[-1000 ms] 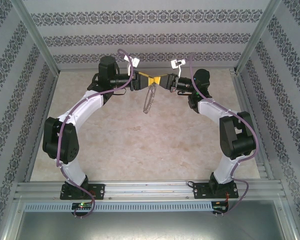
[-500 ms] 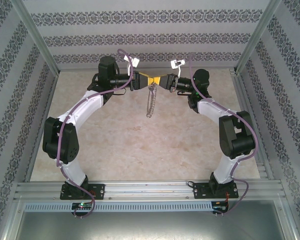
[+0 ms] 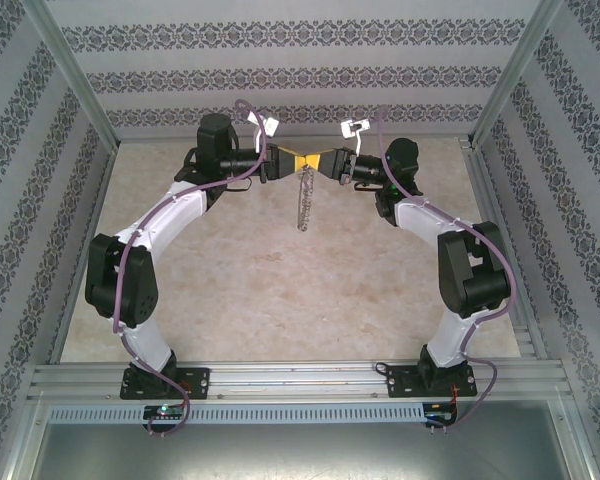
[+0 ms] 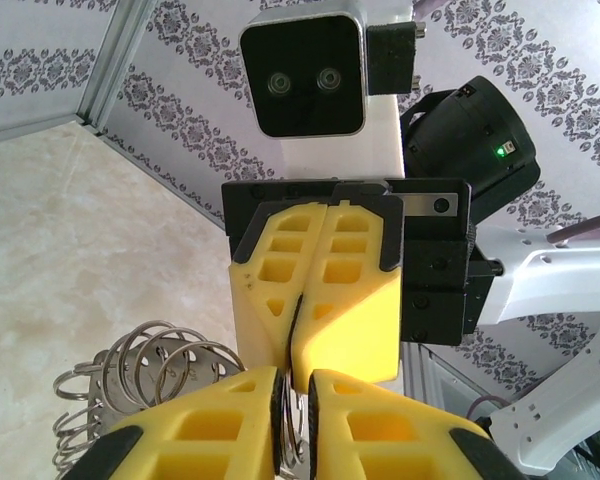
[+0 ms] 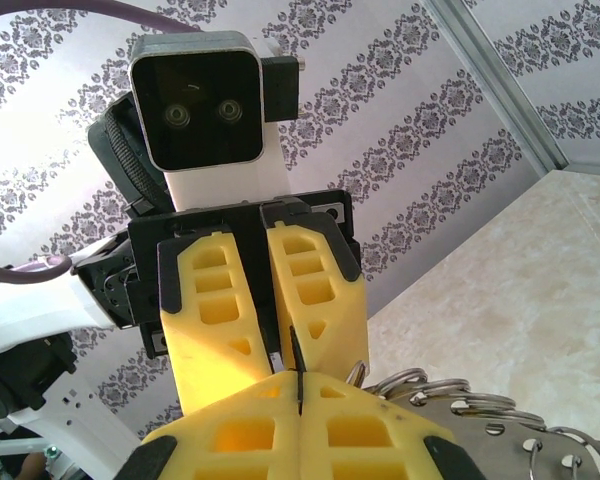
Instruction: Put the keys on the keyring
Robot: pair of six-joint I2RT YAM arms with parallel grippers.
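Note:
Both grippers meet tip to tip high over the back of the table. The keyring (image 3: 305, 200), a thin grey loop edged with small wire rings, hangs straight down from them. My left gripper (image 3: 292, 163) has its yellow fingers almost together on the ring's wire (image 4: 295, 400), and the rest of the keyring (image 4: 130, 375) fans out to the left. My right gripper (image 3: 323, 163) is shut, with a thin dark edge pinched in the seam (image 5: 300, 385); the keyring (image 5: 500, 420) trails off to its right. The keys are out of view.
The beige tabletop (image 3: 280, 290) lies well below the hanging ring. Patterned walls and aluminium posts (image 3: 80, 90) close in the back and sides. Each wrist camera faces the other arm's camera housing (image 4: 305, 75) at close range.
The keyring has swung from a leftward tilt to hanging straight down, now nearly edge-on. The left jaws have closed in on it. Both arms stay where they were.

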